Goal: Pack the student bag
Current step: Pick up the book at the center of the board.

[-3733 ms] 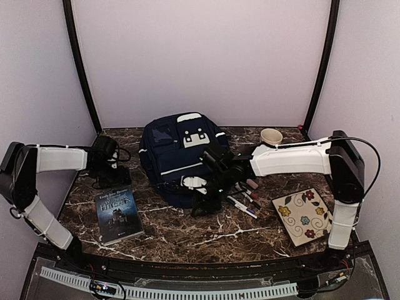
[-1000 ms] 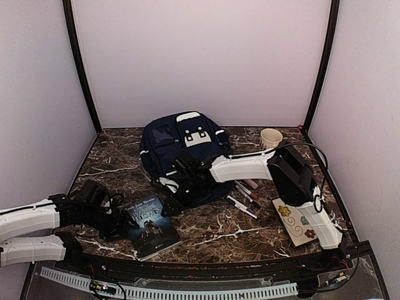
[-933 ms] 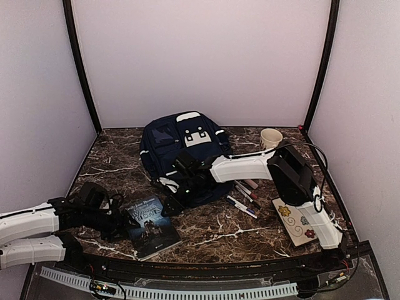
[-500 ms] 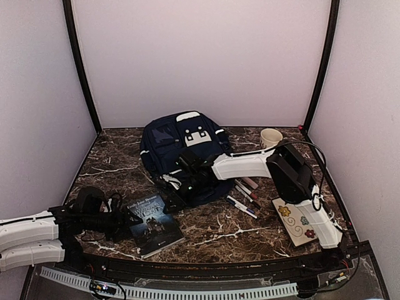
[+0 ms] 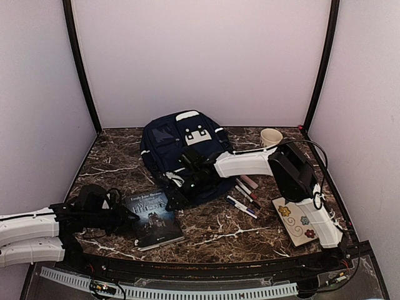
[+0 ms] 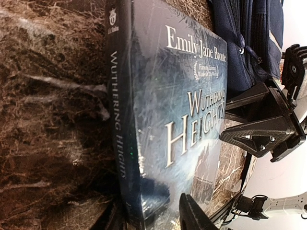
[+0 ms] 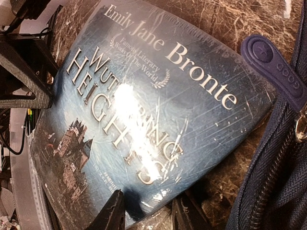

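Observation:
The student bag [image 5: 181, 150], navy with white patches, lies at the back centre of the marble table. In front of it lies a blue book [image 5: 155, 219], "Wuthering Heights". My left gripper [image 5: 130, 215] is low at the book's left side. In the left wrist view its jaws straddle the spine edge of the book [image 6: 182, 105], one finger over the cover and one by the spine; contact is unclear. My right gripper [image 5: 170, 201] is down at the book's far right corner, beside the bag. In the right wrist view it [image 7: 148, 211] is open over the book's edge [image 7: 134, 110], next to a zip pull [image 7: 268, 62].
Several pens and markers [image 5: 245, 195] lie right of the bag. A cream cup [image 5: 271, 136] stands at the back right. A flowered square plate [image 5: 301, 224] lies at the front right, under the right arm. Walls close in the back and sides.
My left gripper came forward to the book's left edge and its jaws narrowed around the spine. The book turned slightly. The right gripper shifted left towards the book and came down.

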Robot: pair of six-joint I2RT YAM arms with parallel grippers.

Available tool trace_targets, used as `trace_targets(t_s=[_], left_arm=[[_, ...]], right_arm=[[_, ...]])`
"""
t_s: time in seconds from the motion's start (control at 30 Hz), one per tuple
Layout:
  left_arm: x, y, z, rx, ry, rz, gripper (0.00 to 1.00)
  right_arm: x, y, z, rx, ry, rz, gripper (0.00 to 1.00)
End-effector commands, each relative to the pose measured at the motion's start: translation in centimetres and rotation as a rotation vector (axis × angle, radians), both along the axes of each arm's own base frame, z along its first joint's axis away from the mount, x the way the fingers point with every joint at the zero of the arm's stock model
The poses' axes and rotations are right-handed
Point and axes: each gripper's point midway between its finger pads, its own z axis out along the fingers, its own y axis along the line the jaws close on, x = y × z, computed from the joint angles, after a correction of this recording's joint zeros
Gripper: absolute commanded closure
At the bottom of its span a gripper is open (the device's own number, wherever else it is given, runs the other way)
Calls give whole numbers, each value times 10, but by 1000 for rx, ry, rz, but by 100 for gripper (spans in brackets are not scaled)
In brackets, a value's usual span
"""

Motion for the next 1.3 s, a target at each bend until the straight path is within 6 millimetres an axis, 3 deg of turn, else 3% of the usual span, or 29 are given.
trace_targets(t_s=[0.0,0.17,0.27,0.37,0.5,0.8,0.9,1.03,1.17,1.27], left_arm=[[42,-46,127,-291,-330,-40,59],[43,-59,154,-343,-399,-83,62],[44,-70,174,-344,-459,-131,58],[45,-75,159,-289,-386,-156,60],[43,-75,143,-310,-330,-126,70],[42,-56,135,-194,-270,-65,92],[44,-53,146,-151,-283,-72,99],[47,-54,176,-110,-336,-106,100],[52,-59,204,-73,-396,-155,100],[60,-68,226,-55,-462,-207,100]], right_arm=[[-22,-67,-120,-392,34,-44,66],[-22,-67,-120,-391,37,-47,66],[-21,-67,-119,-387,38,-49,65],[-21,-67,-119,-386,39,-53,66],[-20,-68,-119,-386,38,-55,65],[-18,-66,-109,-369,29,-60,65],[-16,-64,-82,-326,2,-49,60],[-18,-63,-10,-167,-56,17,53],[-23,-78,56,-36,-118,68,52],[-26,-91,92,50,-151,88,52]])
